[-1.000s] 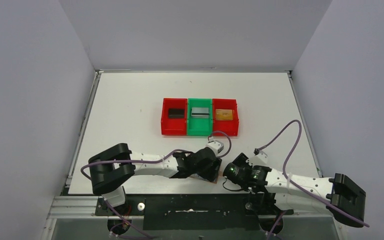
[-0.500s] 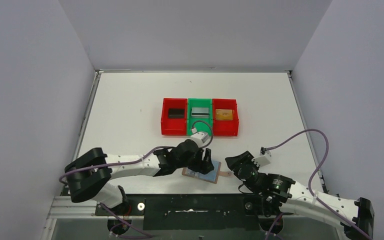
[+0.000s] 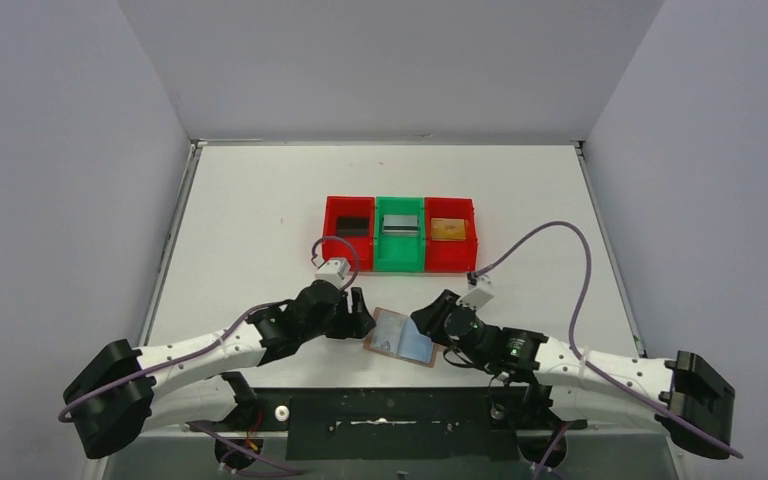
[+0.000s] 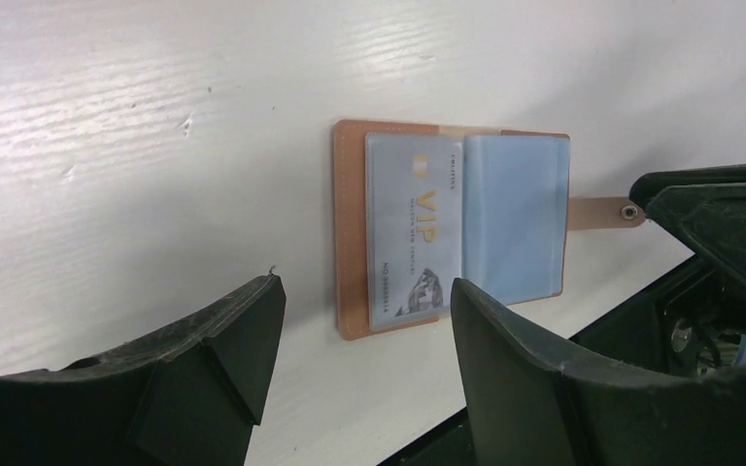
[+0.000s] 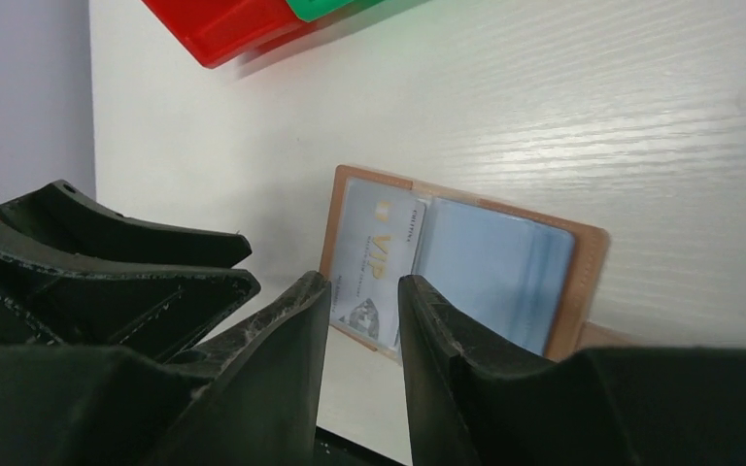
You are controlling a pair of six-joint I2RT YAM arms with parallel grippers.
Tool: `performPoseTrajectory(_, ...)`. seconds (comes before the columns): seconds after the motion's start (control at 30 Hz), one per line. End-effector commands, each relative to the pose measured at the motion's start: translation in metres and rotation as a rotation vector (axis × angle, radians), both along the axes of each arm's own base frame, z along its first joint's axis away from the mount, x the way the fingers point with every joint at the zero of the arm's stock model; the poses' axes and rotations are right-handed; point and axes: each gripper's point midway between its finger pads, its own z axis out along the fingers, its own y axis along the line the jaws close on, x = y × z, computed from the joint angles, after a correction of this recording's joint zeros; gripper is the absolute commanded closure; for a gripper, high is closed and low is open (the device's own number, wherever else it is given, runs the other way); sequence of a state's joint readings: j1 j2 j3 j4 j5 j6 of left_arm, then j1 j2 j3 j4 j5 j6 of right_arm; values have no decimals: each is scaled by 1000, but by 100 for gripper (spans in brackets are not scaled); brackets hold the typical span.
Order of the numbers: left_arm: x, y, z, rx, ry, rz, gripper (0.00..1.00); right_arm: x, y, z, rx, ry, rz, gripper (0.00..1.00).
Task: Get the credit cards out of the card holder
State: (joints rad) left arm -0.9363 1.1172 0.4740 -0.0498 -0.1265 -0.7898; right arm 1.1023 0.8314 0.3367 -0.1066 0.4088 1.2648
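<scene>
One silver-grey credit card in open tan leather card holder: likely stiff, slick; pinch edge at pocket mouth; left jaws wide, right jaws narrow, both empty.

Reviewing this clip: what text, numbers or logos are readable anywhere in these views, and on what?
"VIP": gold letters on the pale card inside a clear pocket of the open card holder.
Smaller print lines and the picture on that card: too small to read.
Nothing else legible in any view.
</scene>
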Motion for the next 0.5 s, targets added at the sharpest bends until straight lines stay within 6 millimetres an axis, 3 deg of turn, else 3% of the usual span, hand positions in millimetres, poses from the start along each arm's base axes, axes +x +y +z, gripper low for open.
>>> performPoseTrajectory(0.0,3,5,16,-58,-17,42,38,12,41,22,40,-4,68,68)
performPoseTrajectory(0.23,-1,13,16,-67,-5,54,38,11,72,-9,35,90,149,69)
performPoseTrajectory(0.47,-1,5,24,-101,-19,16,38,3,68,-52,-60,219,155,69)
